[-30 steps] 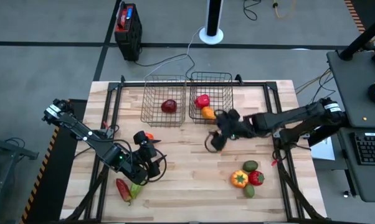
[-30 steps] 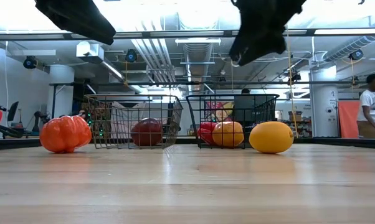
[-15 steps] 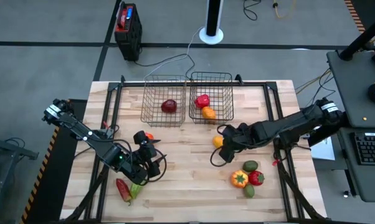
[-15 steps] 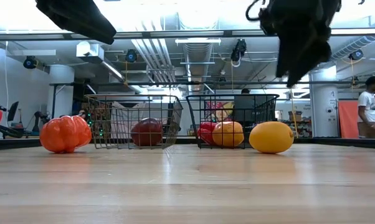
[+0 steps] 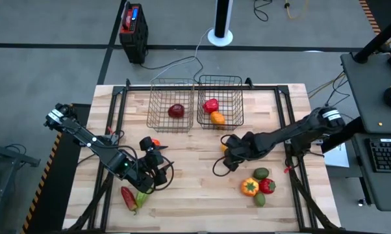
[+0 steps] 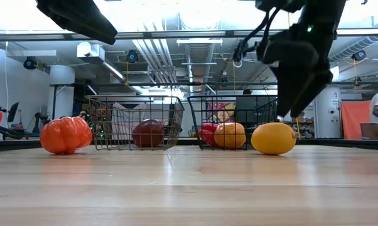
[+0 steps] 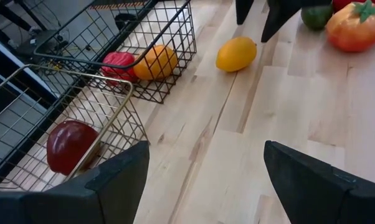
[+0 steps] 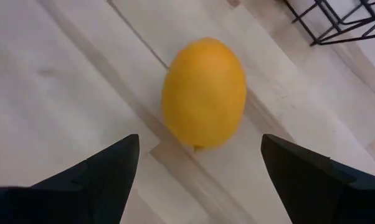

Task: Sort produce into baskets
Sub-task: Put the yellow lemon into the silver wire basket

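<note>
A yellow lemon lies on the bare wood in front of the right basket. My right gripper hangs just above it, open, pointing steeply down, one finger on either side and clear of it; it also shows in the low view. The right basket holds a red pepper and an orange fruit. A dark red fruit lies in the left basket. My left gripper waits open over the table's near left.
An orange ribbed fruit sits beside my left gripper. Red and green peppers lie at the near left. A cluster of orange, red and green produce lies at the near right. A black and red box stands beyond the table.
My right gripper has come away from the right basket toward the table's near edge and sunk over the lemon, tipping from a shallow slant to pointing steeply down. The lemon has stayed where it was.
</note>
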You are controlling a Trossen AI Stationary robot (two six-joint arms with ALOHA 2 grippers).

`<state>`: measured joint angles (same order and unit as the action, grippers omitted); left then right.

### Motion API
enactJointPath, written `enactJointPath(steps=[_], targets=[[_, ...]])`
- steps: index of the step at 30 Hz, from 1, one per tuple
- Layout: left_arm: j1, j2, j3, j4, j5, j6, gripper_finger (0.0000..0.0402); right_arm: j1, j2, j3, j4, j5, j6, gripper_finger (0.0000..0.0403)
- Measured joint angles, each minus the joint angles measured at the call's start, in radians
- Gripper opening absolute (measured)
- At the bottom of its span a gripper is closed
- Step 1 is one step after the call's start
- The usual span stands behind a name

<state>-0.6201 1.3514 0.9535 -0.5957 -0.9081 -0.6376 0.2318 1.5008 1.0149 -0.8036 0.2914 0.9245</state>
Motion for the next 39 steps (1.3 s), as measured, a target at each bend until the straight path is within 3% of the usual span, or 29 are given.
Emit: enactJointPath(steps=[14, 30, 34, 39], targets=[[0.000, 0.000, -0.006, 0.006, -0.001, 0.000, 0.0298, -0.036, 0.137, 0.000, 0.019, 0.008, -0.026, 0.0325], [0.000, 0.000, -0.032, 0.037, -0.002, 0.000, 0.0298, -0.036, 0.144, 0.000, 0.065, 0.024, -0.031, 0.0323], [0.000, 0.000, -0.032, 0.038, -0.001, 0.000, 0.0298, -0.036, 0.145, 0.000, 0.071, 0.024, -0.027, 0.0300], [0.000, 0.000, -0.032, 0.039, 0.000, 0.000, 0.0298, -0.036, 0.150, 0.000, 0.078, 0.024, -0.027, 0.0243]])
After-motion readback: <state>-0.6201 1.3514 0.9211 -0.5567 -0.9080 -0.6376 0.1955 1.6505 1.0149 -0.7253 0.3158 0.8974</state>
